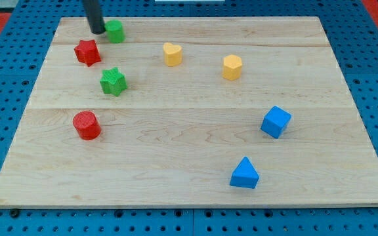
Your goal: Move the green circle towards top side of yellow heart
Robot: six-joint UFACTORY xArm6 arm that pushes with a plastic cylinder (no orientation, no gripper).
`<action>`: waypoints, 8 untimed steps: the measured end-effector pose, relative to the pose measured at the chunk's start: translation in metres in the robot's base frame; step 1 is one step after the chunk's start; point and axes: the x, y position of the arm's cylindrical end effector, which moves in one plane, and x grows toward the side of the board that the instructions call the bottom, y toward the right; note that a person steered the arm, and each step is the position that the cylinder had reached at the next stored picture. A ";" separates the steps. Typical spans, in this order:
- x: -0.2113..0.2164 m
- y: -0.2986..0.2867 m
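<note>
Fingers are not part of this rig, so nothing opens, shuts or grips: you have only a rod, and my tip (97, 30) sits in the upper left of the frame, pressed against the left edge of the green circle (115, 31), or so nearly that the angle won't let you tell contact from a hair's gap. That green circle lies near the board's (189, 151) top edge, well left of the yellow heart (172, 54), which sits lower and to the right.

Watch for two things. Push straight right from here and the circle should travel along the top strip toward a spot above the heart; but a round block pushed off-centre will likely roll off my tip and slide upward off the board. Angle the push too far down and it may strike the heart and shift it.

The rod comes down from the frame's top, close to upright; only its lower part shows. The red star (87, 52) and green star (113, 81) lie below, clear of the path.
</note>
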 end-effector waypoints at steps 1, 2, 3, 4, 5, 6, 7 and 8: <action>0.004 -0.003; 0.004 -0.017; 0.004 -0.024; 0.004 -0.029; 0.003 -0.039; 0.003 -0.054; 0.002 -0.074; 0.005 -0.062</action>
